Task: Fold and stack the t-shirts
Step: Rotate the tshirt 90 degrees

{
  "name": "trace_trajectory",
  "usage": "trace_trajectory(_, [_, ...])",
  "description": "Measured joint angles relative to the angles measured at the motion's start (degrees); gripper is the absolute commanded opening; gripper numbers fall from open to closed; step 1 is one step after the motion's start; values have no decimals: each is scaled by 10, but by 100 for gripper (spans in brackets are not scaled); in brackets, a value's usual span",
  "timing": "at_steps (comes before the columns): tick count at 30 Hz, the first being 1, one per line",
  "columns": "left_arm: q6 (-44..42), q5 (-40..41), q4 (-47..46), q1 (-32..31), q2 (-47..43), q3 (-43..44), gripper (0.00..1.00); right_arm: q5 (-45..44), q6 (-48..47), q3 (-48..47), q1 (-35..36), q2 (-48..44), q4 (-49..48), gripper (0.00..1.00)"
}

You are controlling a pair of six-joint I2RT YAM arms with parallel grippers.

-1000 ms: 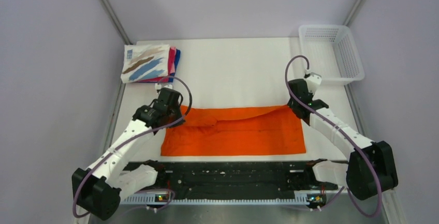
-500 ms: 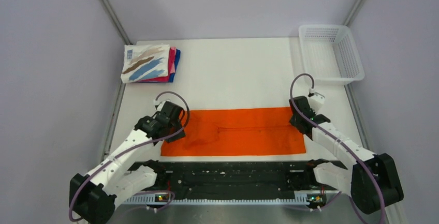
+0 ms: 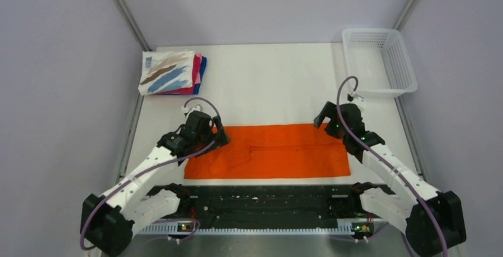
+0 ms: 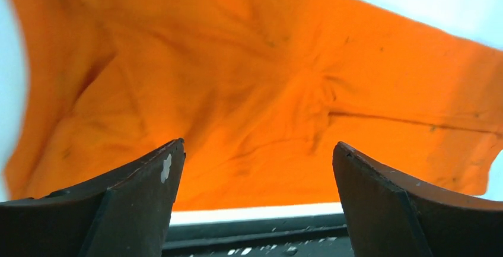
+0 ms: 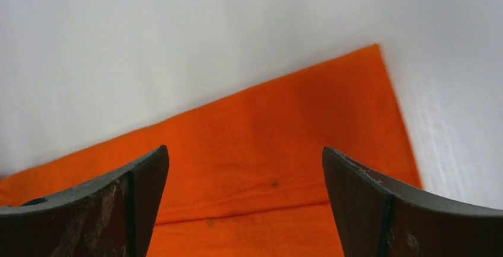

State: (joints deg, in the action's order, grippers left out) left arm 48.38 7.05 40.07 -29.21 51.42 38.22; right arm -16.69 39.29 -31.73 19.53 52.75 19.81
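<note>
Plainly, both grippers had their jaws spread wide with nothing between them. The left gripper (image 3: 215,138) hung over the 10 o'clock corner of the orange t-shirt (image 3: 267,151), and the right gripper (image 3: 332,120) over its 2 o'clock corner. Whether any fingertip touched the cloth could not be told.

The orange t-shirt lay as a long flat band toward 6 o'clock on the table (image 3: 267,85), just beyond the black rail (image 3: 267,200). The folded stack (image 3: 172,72) sat well apart at 10 o'clock, and the basket (image 3: 379,61) at 2 o'clock.

The main risk seemed to be the fold coming undone. A low finger could catch the upper layer and drag it back open. A later pinch taking only that layer would likely split the band. The left wrist view showed creases toward the shirt's 9 o'clock end, which another fold would probably press in. A pull toward 6 o'clock might also slide the hem onto the rail.
</note>
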Motion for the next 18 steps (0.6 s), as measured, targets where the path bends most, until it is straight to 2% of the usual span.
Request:
trace_trajectory(3, [8,-32,-90,19,92,-2,99,81,-14,1,11,76,-97,99])
trace_trajectory(5, [12,-49,-127,35,165,5,99,105,-23,1,26,130,-126,99])
trace_trajectory(8, [12,-69,-153,54,268,27,98,119,-33,1,43,195,-137,99])
trace_trajectory(12, [10,-91,-163,80,354,94,98,125,-32,2,48,212,-143,99])
trace_trajectory(16, [1,-97,-158,105,462,211,96,134,-31,14,71,200,-144,99])
trace_trajectory(18, [-3,-107,-139,113,550,326,94,146,-31,23,99,185,-135,99])
